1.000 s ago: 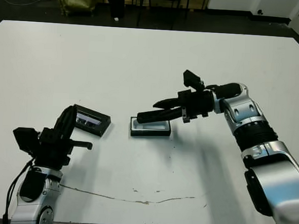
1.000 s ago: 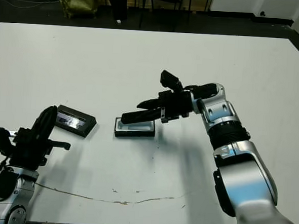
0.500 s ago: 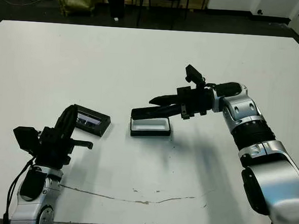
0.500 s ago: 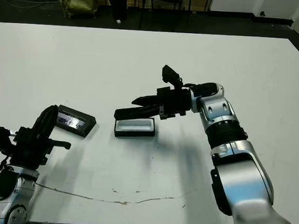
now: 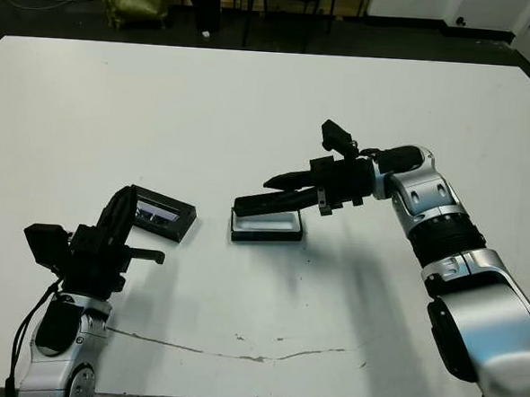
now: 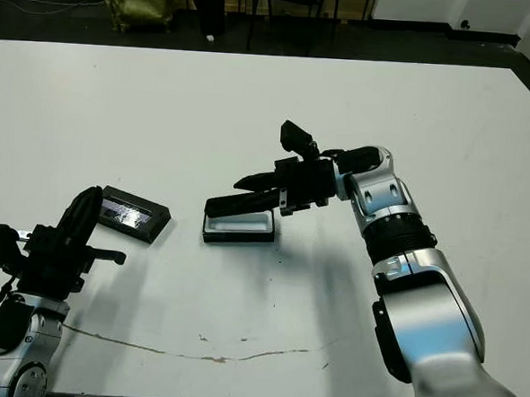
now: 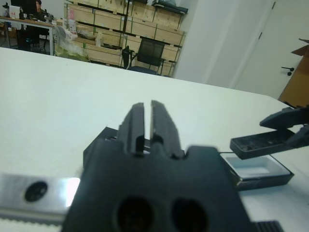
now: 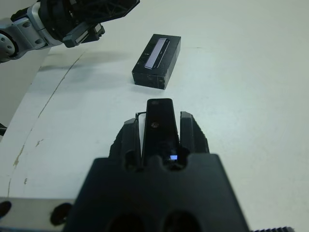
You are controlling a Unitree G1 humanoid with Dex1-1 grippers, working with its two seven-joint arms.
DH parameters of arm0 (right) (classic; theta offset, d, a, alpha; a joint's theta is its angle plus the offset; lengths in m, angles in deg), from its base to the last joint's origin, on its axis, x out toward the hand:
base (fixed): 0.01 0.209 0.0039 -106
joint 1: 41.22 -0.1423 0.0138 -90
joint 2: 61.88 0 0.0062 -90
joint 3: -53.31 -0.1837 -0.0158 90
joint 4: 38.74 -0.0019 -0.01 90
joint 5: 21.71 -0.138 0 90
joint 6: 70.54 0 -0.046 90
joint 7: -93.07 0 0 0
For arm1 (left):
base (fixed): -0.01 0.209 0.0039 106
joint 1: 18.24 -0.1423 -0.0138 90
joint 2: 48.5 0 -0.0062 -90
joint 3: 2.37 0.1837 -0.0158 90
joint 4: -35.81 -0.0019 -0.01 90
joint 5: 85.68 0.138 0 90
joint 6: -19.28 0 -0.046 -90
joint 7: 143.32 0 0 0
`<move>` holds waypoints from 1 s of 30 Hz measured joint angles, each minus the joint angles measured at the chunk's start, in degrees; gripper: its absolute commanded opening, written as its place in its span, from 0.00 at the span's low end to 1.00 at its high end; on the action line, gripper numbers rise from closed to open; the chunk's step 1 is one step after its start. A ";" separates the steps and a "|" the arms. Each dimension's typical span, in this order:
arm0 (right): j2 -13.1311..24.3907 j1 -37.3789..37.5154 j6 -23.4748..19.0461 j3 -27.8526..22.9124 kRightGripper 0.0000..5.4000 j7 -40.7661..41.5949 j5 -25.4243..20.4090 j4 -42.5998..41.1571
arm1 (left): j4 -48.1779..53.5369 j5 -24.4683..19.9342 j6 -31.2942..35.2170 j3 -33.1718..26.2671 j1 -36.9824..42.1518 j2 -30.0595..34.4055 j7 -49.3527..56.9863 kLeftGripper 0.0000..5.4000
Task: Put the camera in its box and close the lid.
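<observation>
Since half a second ago the right tool has dipped slightly and shifted a touch toward the left edge of the worktop, after rising off the box a second ago; left arm, lid and box unchanged. Right tool is clamped on the camera, which juts forward between its two fingers as a slim black bar. Camera hangs just above the box, apart from it, its free end over the box's left end. Box sits mid-worktop, open, white lining showing, long axis roughly parallel to the near edge. Camera's long axis runs nearly along the box's, tilted a little, free end lower than the held end. Judgement: the coming move turns on this alignment — the bar must come level and settle straight down into the lining; a skewed end could catch on the black wall. Lid lies flat toward the left edge, well apart from the box, glossy strip up. Left tool rests just beside the lid on its near side, fingers pressed nearly together, holding nothing; it is the nearer arm for the lid. Camera not yet seated; lid step not begun.
</observation>
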 measured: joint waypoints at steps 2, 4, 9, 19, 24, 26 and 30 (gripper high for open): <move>0.00 0.01 0.97 0.05 0.10 0.00 0.08 0.03 | 0.01 -0.14 0.01 -0.02 -0.02 -0.10 0.01 0.00; 0.00 0.02 1.55 0.16 0.10 0.01 0.18 0.10 | 0.01 -0.36 0.00 -0.04 -0.02 -0.15 -0.02 0.00; 0.04 0.11 1.72 0.93 0.10 -0.01 1.19 0.23 | -0.09 -0.82 -0.17 -0.09 -0.02 -0.15 -0.26 0.00; 0.04 0.39 1.68 1.15 0.10 0.23 1.27 0.51 | -0.62 -0.82 -0.82 -0.04 -0.17 -0.15 -0.66 0.00; 0.05 0.91 1.68 1.15 0.10 0.42 1.27 0.91 | -1.03 -0.50 -1.44 0.02 -0.17 -0.15 -0.76 0.00; 0.12 1.13 1.54 1.37 0.10 0.46 1.44 0.88 | -1.29 -0.52 -1.56 0.02 -0.15 -0.15 -0.92 0.00; 0.34 1.32 0.55 1.90 0.10 0.69 1.96 0.90 | -1.52 -0.37 -1.88 0.02 -0.14 -0.15 -0.92 0.00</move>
